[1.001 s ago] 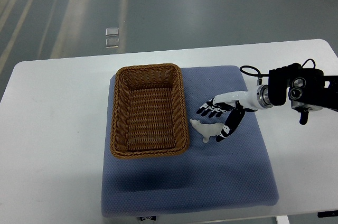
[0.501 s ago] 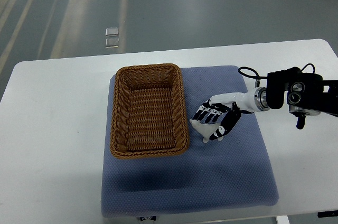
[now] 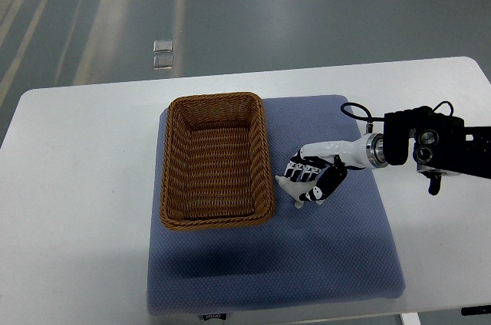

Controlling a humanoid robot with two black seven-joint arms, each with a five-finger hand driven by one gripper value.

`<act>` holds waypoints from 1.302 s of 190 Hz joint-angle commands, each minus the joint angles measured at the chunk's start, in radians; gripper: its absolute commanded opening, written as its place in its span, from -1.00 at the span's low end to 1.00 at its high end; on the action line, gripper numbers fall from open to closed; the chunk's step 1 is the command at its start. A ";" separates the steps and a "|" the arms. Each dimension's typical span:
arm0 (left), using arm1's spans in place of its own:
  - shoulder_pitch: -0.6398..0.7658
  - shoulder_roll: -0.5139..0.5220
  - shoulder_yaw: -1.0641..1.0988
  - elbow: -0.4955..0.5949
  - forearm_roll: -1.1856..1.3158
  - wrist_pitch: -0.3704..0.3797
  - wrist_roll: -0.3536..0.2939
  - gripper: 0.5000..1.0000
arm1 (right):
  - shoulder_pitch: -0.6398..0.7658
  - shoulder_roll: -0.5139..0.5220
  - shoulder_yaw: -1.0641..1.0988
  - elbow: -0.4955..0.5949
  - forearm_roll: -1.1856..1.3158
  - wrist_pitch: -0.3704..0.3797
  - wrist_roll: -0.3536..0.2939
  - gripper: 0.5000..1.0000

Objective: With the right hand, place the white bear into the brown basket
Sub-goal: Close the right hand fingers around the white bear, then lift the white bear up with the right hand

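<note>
A small white bear lies on the blue mat, just right of the brown wicker basket. My right hand reaches in from the right edge and covers most of the bear, its black-and-white fingers curled down around it. Only the bear's left end, part of its body and two feet show beyond the fingers. The bear still rests on the mat. The basket's inside holds nothing. My left arm does not show.
The blue mat lies on a white table, with the basket on its left half. The right arm's dark forearm and cable stretch over the table's right side. Grey floor lies beyond the far edge.
My right hand has slid a little way over the bear, and its fingers have curled from spread to closed around it. The bear has barely shifted.
</note>
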 commanded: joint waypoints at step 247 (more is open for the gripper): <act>0.000 0.000 0.002 -0.006 0.000 0.000 0.000 1.00 | 0.394 0.181 0.020 -0.187 -0.020 -0.006 0.018 -1.00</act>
